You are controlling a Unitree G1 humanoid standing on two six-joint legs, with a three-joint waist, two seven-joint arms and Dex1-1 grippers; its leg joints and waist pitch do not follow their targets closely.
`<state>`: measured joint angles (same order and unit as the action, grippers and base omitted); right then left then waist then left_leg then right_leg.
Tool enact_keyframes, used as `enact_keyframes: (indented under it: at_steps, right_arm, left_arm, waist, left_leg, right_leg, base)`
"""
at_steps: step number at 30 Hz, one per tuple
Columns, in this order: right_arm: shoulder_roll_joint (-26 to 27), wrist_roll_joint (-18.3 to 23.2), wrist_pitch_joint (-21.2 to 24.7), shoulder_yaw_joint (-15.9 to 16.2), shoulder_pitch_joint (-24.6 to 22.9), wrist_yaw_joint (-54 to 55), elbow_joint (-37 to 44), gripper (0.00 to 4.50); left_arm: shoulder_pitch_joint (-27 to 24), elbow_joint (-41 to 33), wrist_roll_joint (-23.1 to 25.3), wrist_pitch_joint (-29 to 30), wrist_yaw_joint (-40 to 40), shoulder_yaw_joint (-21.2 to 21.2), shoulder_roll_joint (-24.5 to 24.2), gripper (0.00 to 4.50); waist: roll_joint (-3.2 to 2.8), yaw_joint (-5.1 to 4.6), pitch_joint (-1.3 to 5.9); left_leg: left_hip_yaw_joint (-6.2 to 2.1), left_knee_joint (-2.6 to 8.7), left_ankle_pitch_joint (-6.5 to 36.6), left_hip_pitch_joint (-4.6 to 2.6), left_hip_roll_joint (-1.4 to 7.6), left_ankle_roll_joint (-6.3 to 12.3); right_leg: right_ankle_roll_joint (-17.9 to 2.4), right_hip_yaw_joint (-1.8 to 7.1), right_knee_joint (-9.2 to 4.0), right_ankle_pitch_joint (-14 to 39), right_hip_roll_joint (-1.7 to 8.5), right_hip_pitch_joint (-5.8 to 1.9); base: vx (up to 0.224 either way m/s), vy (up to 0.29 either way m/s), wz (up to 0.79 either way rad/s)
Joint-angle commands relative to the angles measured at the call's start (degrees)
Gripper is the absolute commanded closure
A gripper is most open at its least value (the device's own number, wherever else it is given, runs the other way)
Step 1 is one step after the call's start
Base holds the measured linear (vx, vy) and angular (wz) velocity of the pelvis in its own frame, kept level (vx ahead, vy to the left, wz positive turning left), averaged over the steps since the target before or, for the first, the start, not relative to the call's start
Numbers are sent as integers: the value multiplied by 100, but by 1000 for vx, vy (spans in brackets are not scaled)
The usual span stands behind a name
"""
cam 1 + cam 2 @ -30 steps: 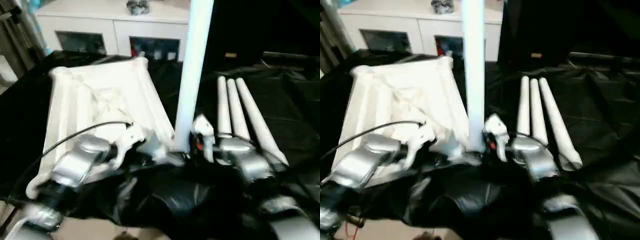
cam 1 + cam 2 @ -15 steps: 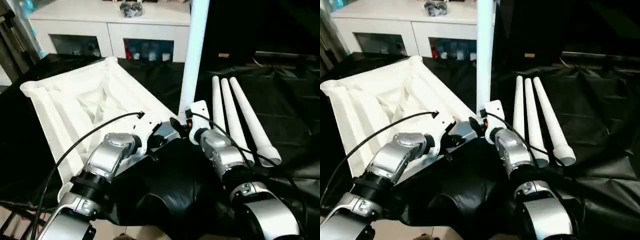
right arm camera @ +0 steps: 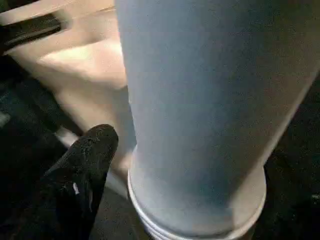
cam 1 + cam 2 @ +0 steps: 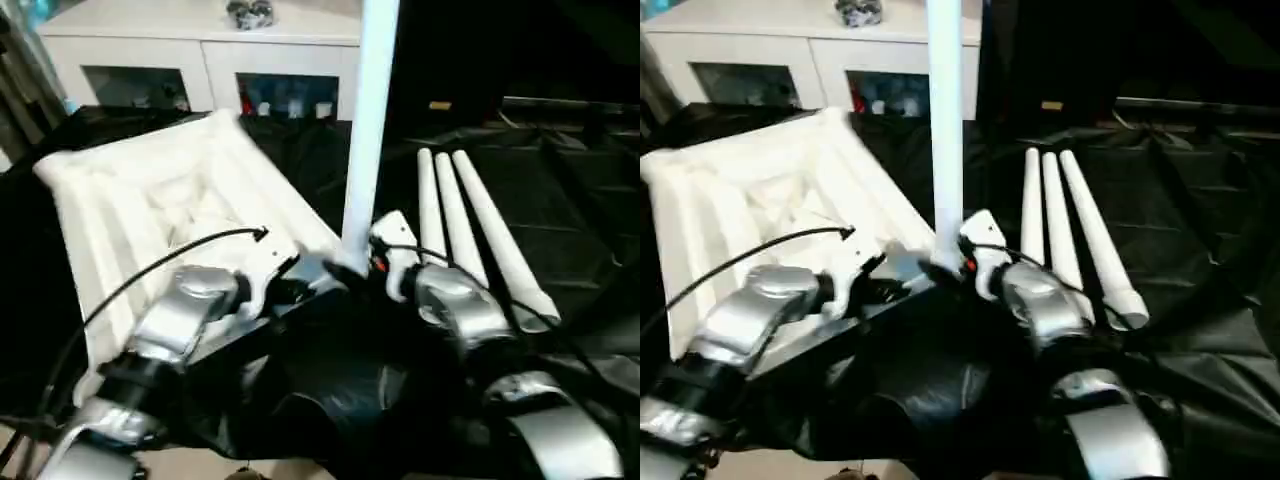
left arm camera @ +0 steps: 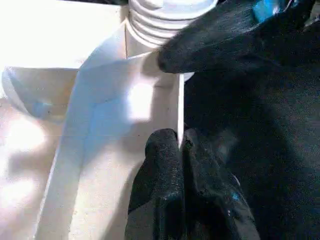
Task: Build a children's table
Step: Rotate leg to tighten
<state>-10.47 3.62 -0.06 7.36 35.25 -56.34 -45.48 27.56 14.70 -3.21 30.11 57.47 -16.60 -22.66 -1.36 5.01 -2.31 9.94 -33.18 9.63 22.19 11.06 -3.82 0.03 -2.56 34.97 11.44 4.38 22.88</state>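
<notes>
The white table top (image 4: 170,190) lies underside up and tilted on the black cloth, its ribs showing. One white leg (image 4: 368,120) stands upright at the top's near right corner socket, its threaded end (image 5: 165,15) at the socket. My right gripper (image 4: 365,262) is shut on the foot of this leg, with one black finger (image 3: 87,155) beside the tube. My left gripper (image 5: 180,150) is shut on the top's thin rim just beside that corner. Three more legs (image 4: 460,220) lie side by side on the cloth to the right.
A white cabinet (image 4: 200,60) with glass doors stands behind the black-draped work table (image 4: 590,230). A black cable (image 4: 150,270) arcs over my left forearm. Crumpled black cloth bunches up near the table's front edge.
The head view has shaken and shifted. The leg stays upright at the corner, and both grippers keep the same holds.
</notes>
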Motion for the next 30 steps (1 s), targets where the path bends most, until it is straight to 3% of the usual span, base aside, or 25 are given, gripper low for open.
enact_keyframes:
  at_steps: [1, 5, 8, 15, 18, 21, 23, 26, 30]
  right_arm:
    - [59, 124, 153, 369, -94, -707, 266, 54]
    - [-161, 218, 465, 470, -216, -1264, 583, 54]
    - [-279, 232, 605, 542, -278, -1529, 740, 78]
    - [-275, 202, 766, 618, -368, -1562, 912, 133]
    - [-49, 119, 722, 469, -345, -1003, 694, 156]
    - [319, -19, 494, 154, -163, 216, 145, 168]
    - [450, -60, 484, 46, -78, 700, -80, 170]
    - [722, -93, 542, -137, 92, 1650, -511, 174]
    - [1161, -112, 712, -366, 279, 2783, -968, 174]
  left_arm:
    - [18, -165, -183, -74, 271, -190, 31, 450]
    - [-33, -241, -220, -132, 592, -216, -137, 450]
    - [-83, -341, -273, -102, 795, -247, -262, 450]
    - [-110, -372, -266, -91, 780, -238, -293, 450]
    - [-58, -287, -217, -59, 477, -152, -111, 450]
    - [78, -58, -118, 10, -156, 19, 217, 450]
    - [149, 59, -83, 30, -417, 99, 360, 450]
    - [360, 385, -23, 70, -1026, 301, 708, 450]
    - [613, 723, 42, 122, -1827, 530, 1145, 450]
  waist:
    - [-15, 19, 336]
    - [-13, 66, 330]
    - [-27, 79, 325]
    - [-11, 93, 339]
    - [-5, 88, 334]
    - [8, 57, 309]
    - [13, 8, 297]
    - [15, -29, 289]
    - [-10, -28, 306]
  left_leg:
    - [-14, 358, 1102, -120, 203, 405]
    - [-19, 375, 1225, -133, 210, 291]
    - [-27, 389, 1307, -132, 210, 232]
    - [-30, 377, 1161, -130, 202, 214]
    - [-25, 379, 1139, -128, 197, 199]
    - [-17, 393, 1332, -136, 191, 102]
    - [-43, 422, 1519, -150, 175, -65]
    - [-52, 432, 1671, -166, 169, -118]
    - [-46, 424, 1562, -153, 168, -98]
  right_leg:
    - [-1533, 171, -332, 279, 306, -270]
    - [-1498, 183, -352, 537, 327, -253]
    - [-1461, 184, -361, 674, 329, -254]
    - [-1483, 181, -339, 510, 325, -258]
    - [-1485, 190, -343, 513, 332, -247]
    - [-1414, 205, -385, 906, 347, -220]
    - [-1293, 203, -423, 1411, 359, -224]
    - [-1156, 203, -476, 1733, 359, -205]
    - [-1131, 211, -467, 1476, 344, -190]
  base:
    - [0, 0, 0]
    - [0, 0, 0]
    - [0, 0, 0]
    - [0, 0, 0]
    - [0, 0, 0]
    - [0, 0, 0]
    - [0, 0, 0]
    - [0, 0, 0]
    - [0, 0, 0]
